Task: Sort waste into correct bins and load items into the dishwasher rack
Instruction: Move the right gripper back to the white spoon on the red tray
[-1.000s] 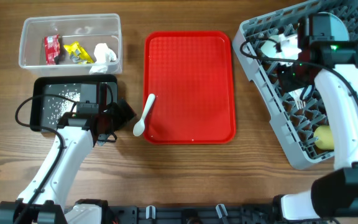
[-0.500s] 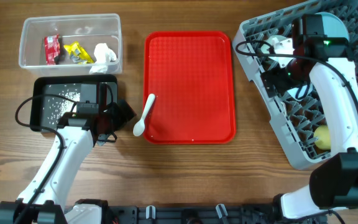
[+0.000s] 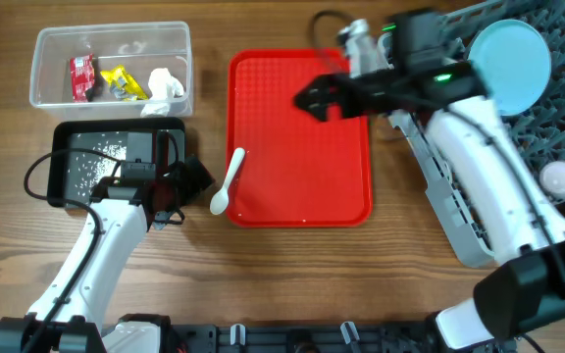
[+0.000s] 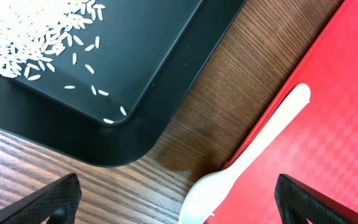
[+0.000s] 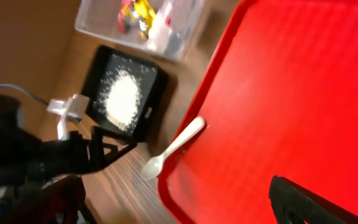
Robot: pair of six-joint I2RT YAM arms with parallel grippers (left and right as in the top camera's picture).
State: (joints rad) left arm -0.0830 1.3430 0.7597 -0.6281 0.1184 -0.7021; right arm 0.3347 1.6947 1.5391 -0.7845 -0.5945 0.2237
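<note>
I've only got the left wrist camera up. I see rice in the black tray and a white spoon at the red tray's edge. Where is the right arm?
Observer: The right pincer hangs over the upper part of the red tray, jaws open, holding nothing.
Operator: Is anything else lying on that tray?
Observer: No, only the white spoon. Its handle is on the tray and its bowl is off the left edge, on the table.
Operator: Where are the wrappers?
Observer: The red wrapper, yellow wrapper and tissue lie in the clear tub, just beyond the black tray.
</note>
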